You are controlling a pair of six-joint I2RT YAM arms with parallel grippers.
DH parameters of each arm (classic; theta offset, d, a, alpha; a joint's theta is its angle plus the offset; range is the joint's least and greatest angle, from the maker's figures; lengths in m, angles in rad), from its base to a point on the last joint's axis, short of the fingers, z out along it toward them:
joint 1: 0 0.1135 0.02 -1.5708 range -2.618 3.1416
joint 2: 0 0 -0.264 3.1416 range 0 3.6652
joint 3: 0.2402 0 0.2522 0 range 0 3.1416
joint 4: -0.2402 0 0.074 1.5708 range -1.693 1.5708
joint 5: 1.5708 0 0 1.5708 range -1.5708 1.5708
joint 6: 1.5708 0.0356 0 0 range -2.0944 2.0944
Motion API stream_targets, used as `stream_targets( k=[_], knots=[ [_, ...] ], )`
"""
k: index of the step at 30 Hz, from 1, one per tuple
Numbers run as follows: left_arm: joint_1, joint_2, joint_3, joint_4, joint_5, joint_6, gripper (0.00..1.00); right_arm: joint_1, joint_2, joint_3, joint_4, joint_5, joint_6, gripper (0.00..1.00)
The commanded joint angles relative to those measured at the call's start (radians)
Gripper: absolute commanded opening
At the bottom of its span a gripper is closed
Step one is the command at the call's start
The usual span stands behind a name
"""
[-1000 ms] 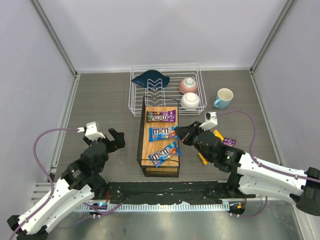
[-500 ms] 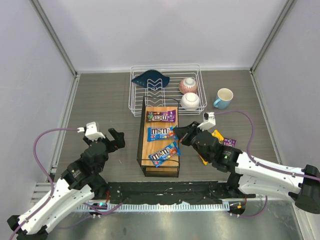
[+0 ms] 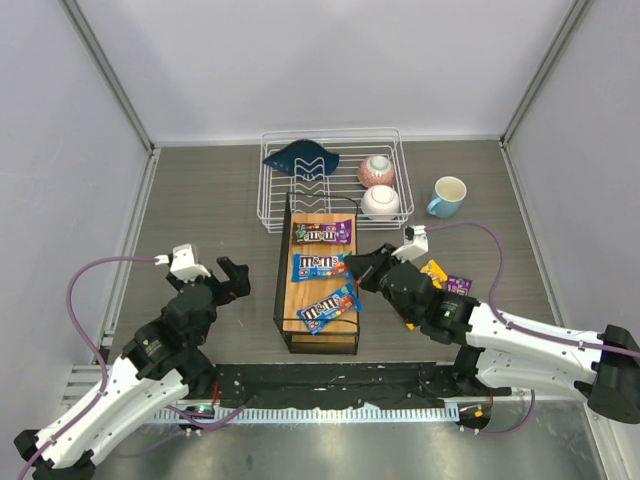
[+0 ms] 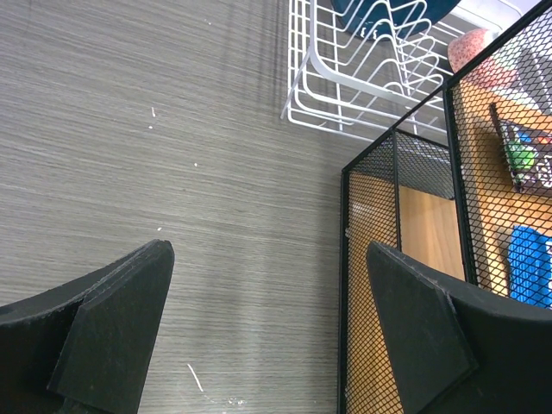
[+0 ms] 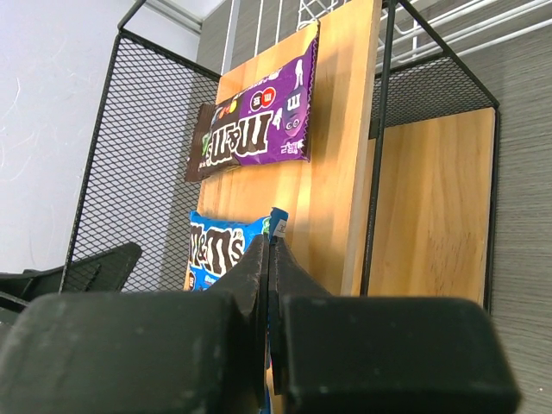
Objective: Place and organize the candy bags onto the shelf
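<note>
The shelf [image 3: 314, 287] stands mid-table with a wooden top and black mesh frame. On it lie a purple candy bag [image 3: 323, 232] at the far end, a blue one [image 3: 318, 266] in the middle and another blue one [image 3: 328, 308] nearer, tilted. My right gripper [image 3: 357, 270] is shut on the right end of the middle blue bag [image 5: 220, 250]. The purple bag [image 5: 259, 121] lies beyond it. A yellow bag [image 3: 434, 269] and a small purple bag [image 3: 459, 285] lie on the table beside the right arm. My left gripper [image 3: 232, 280] is open and empty, left of the shelf [image 4: 397, 224].
A white wire dish rack [image 3: 330, 180] stands behind the shelf and holds a dark blue item [image 3: 300, 157] and two bowls [image 3: 377, 170]. A light blue mug [image 3: 447, 196] stands at the right. Grey walls close in both sides.
My right gripper has shifted slightly left with the middle blue bag, sliding it along the shelf top. The left arm has not moved.
</note>
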Motion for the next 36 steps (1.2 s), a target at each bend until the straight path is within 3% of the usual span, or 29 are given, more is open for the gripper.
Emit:
stream_targets(
  k=[1, 14, 16, 20, 23, 30, 36],
  knots=[
    [-0.005, -0.008, 0.001, 0.001, -0.028, -0.010, 1.00, 0.007, 0.016, 0.037, 0.044, 0.042, 0.017, 0.01],
    [-0.006, -0.010, 0.000, 0.001, -0.031, -0.010, 1.00, 0.009, 0.033, 0.046, 0.048, 0.031, 0.015, 0.02],
    [-0.008, -0.010, -0.002, 0.001, -0.031, -0.010, 1.00, 0.009, 0.031, 0.046, 0.053, 0.023, 0.011, 0.10],
    [-0.009, -0.011, 0.000, 0.001, -0.032, -0.010, 1.00, 0.009, 0.011, 0.044, 0.049, 0.023, -0.002, 0.37],
    [-0.009, -0.014, 0.000, 0.003, -0.032, -0.010, 1.00, 0.009, -0.018, 0.041, 0.029, 0.035, -0.006, 0.49],
    [-0.009, -0.013, 0.003, 0.000, -0.034, -0.010, 1.00, 0.009, -0.111, 0.052, -0.066, 0.054, -0.037, 0.56],
    [-0.011, -0.010, 0.006, 0.003, -0.036, -0.010, 1.00, 0.009, -0.196, 0.099, -0.289, 0.006, -0.091, 0.60]
  ],
)
